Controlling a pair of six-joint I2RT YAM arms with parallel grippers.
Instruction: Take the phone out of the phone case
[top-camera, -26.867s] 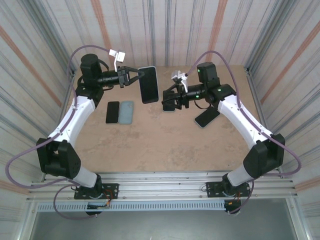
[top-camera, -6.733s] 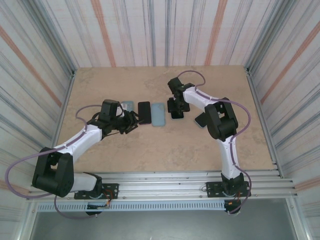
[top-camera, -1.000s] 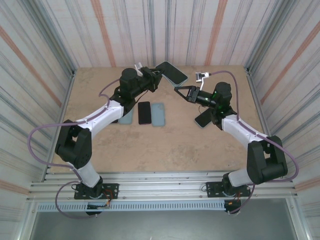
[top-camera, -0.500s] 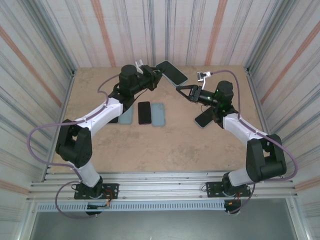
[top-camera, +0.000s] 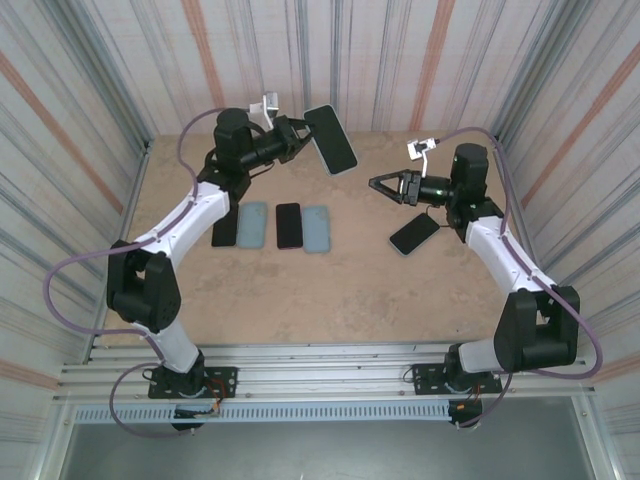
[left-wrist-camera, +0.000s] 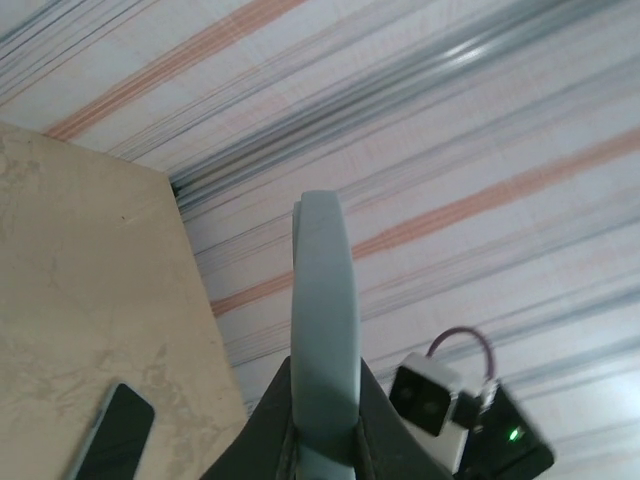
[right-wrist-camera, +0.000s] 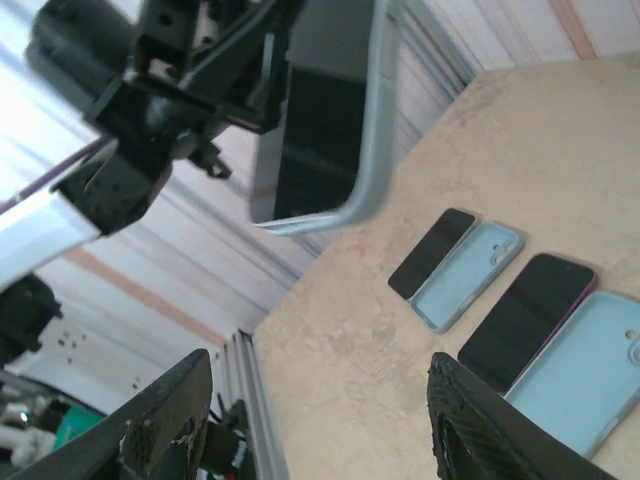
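Looking down from the top cam: the left gripper (top-camera: 297, 140) holds the phone (top-camera: 331, 139) aloft over the far part of the table (top-camera: 330, 300), tilted. A clear air gap separates it from the right gripper (top-camera: 378, 185).

Left wrist cam adds the phone case (left-wrist-camera: 325, 320) edge-on, a pale rim standing betw. dark fingers (left-wrist-camera: 268, 430). Right wrist cam adds the phone's dark face, w/ the case rim wrapped round it, so the phone sits in the case.

On the table is a row: dark phone (top-camera: 225, 225), pale blue case (top-camera: 252, 223), second dark phone (top-camera: 288, 225), second pale blue case (top-camera: 316, 228). A lone phone (top-camera: 415, 233) lies apart by the right arm.

Striped walls (top-camera: 90, 110) hem three sides. Open tabletop lies nearside of the row.

Left jaws are clamped on the case's end. Right jaws are spread in a V, w/ nothing betw. them and touching nothing.
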